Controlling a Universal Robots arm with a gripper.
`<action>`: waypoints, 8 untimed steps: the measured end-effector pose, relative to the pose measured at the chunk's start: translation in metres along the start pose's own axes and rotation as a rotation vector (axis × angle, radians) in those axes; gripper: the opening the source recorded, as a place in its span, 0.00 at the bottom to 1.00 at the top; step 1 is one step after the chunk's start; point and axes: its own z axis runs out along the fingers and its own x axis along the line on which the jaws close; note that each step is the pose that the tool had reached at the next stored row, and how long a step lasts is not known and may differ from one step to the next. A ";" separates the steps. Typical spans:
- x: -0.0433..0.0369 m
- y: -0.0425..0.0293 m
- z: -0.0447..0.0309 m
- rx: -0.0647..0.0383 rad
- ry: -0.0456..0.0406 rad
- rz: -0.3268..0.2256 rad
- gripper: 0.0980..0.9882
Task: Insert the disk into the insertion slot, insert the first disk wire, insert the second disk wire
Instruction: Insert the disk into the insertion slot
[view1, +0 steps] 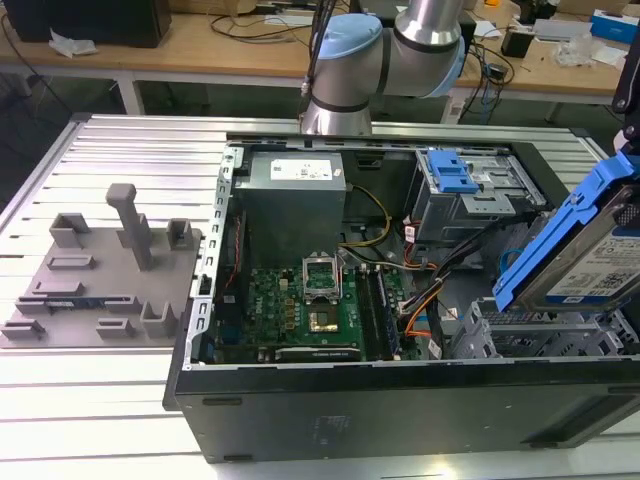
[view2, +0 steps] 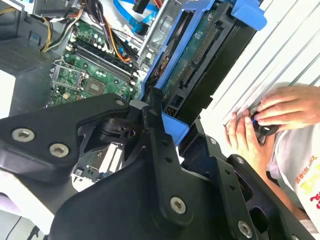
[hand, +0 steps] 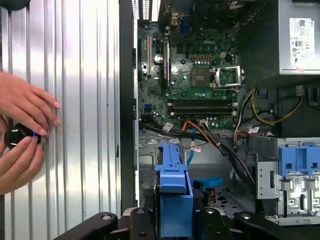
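Pincer (view2: 170, 117) clamped on the disk (view1: 598, 255) by its blue carrier (hand: 173, 192), hanging tilted above the insertion slot (view1: 525, 335), not yet inside. Disk likely rigid, weighty, shock-sensitive; the carrier's sides seem the safest hold.

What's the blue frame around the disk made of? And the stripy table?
The blue carrier looks like smooth moulded plastic: bright, even colour with rounded edges. The table is probably brushed aluminium: silvery and ribbed, with a soft shine.
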 end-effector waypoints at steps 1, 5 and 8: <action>0.0000 0.0000 0.0000 0.000 -0.0002 -0.001 0.30; 0.0000 0.0001 0.0000 0.000 -0.0001 -0.001 0.30; 0.0000 0.0008 0.0000 0.014 -0.0002 -0.002 0.30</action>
